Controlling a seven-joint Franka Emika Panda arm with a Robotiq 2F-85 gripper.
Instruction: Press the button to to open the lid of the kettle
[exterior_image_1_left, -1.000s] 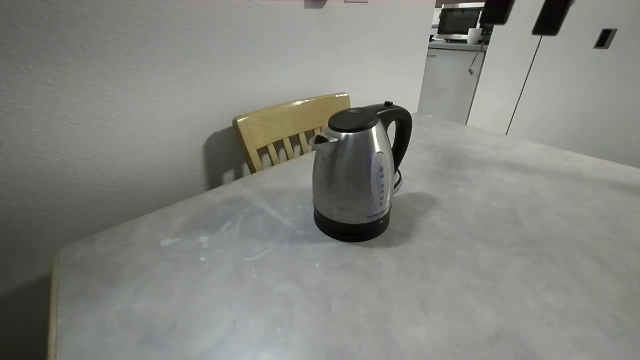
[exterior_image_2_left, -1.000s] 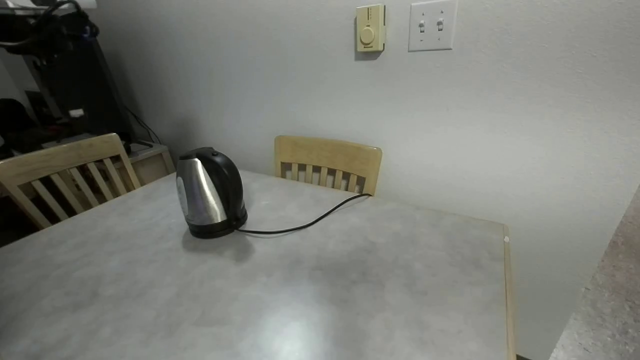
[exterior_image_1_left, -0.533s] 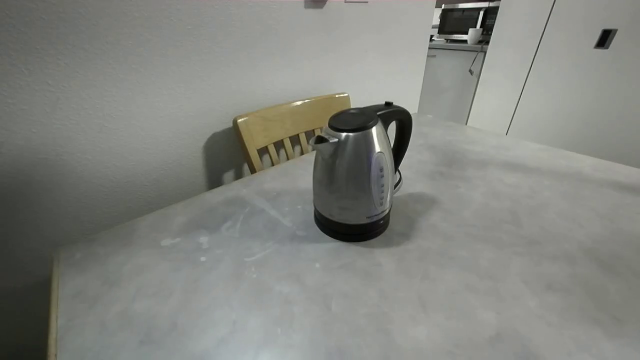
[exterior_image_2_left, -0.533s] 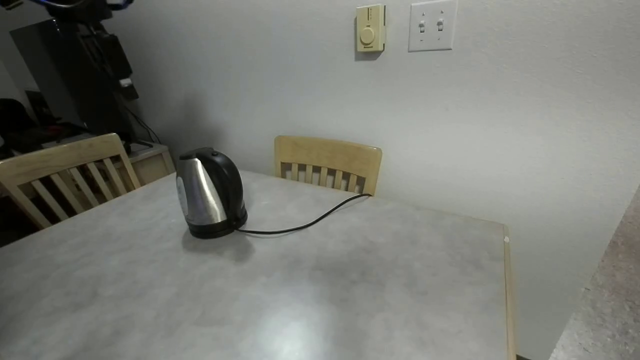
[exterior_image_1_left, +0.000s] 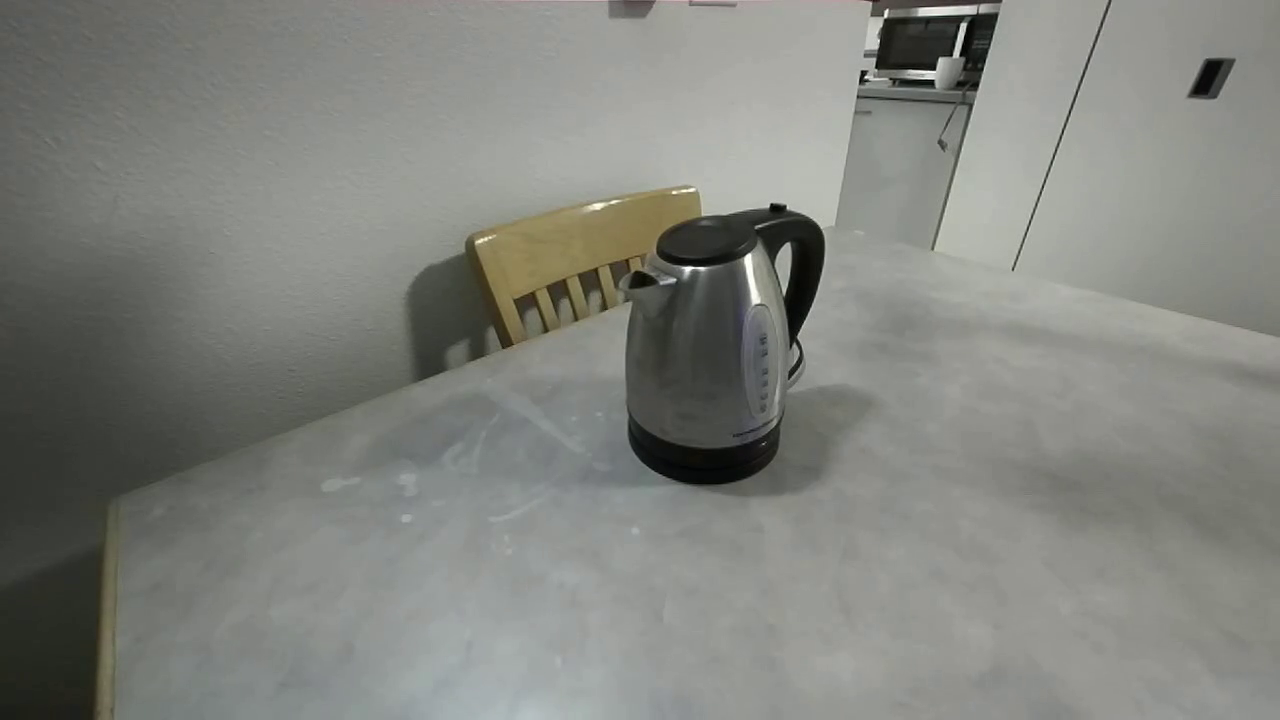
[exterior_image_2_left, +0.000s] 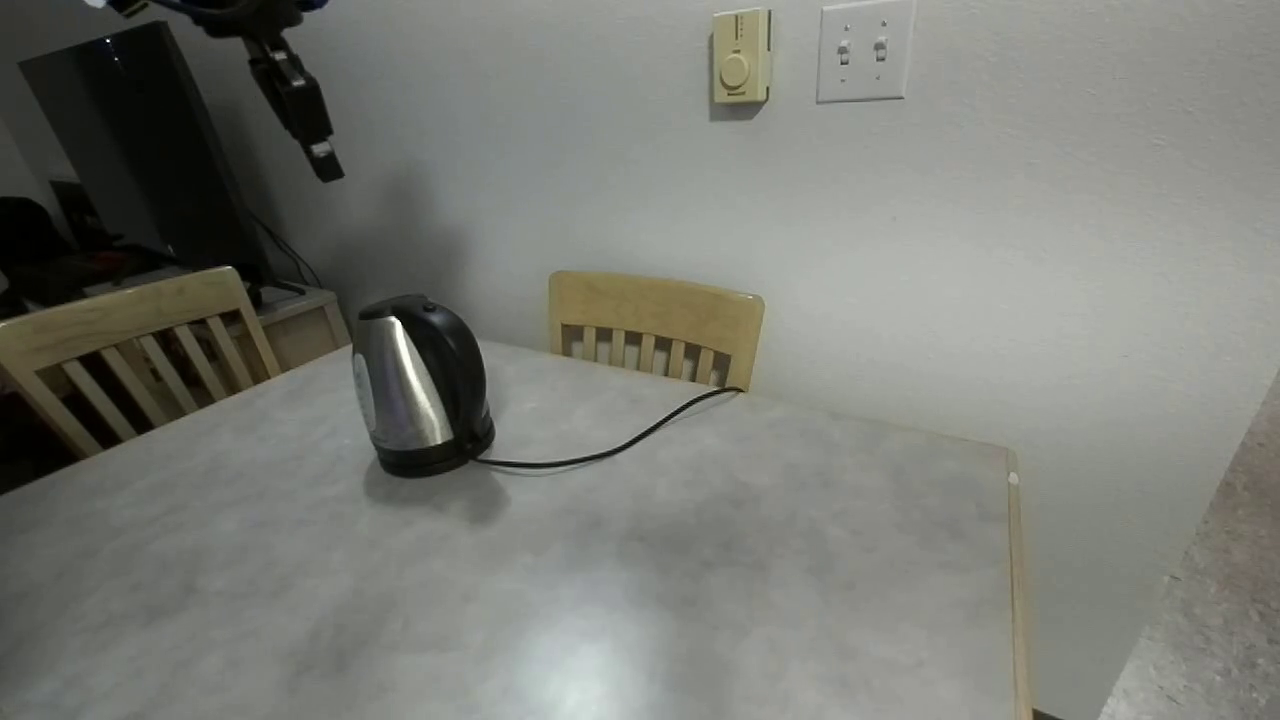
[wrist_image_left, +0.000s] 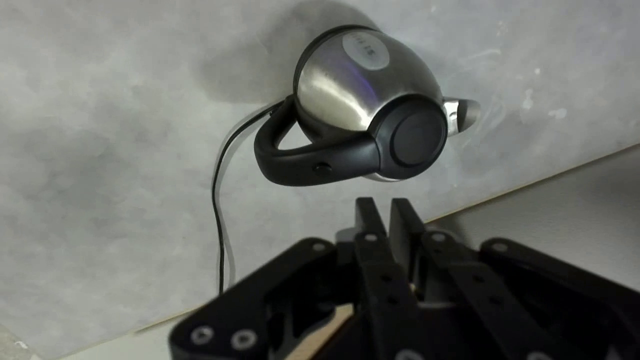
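Note:
The steel kettle (exterior_image_1_left: 700, 350) stands upright on the grey table, its round black lid (wrist_image_left: 417, 132) down flat on top. A small dark button (wrist_image_left: 322, 169) sits on the upper part of the black loop handle (wrist_image_left: 300, 162); it also shows as a little raised button (exterior_image_1_left: 777, 207) in an exterior view. My gripper (wrist_image_left: 378, 202) hangs above the table, apart from the kettle, with a narrow gap between its fingers and nothing in it. In an exterior view the gripper (exterior_image_2_left: 325, 165) is up and to the left of the kettle (exterior_image_2_left: 405, 390).
A black cord (exterior_image_2_left: 610, 455) runs from the kettle base to the table edge. Wooden chairs (exterior_image_2_left: 655, 310) stand along the table (exterior_image_2_left: 700, 560). Behind them is a wall with a thermostat (exterior_image_2_left: 741, 57). A dark screen (exterior_image_2_left: 130, 140) stands at the far left.
The gripper has come further into an exterior view, moving right, and has left the upper right of another. Its fingers, wide apart before, now stand close together. The kettle has not moved.

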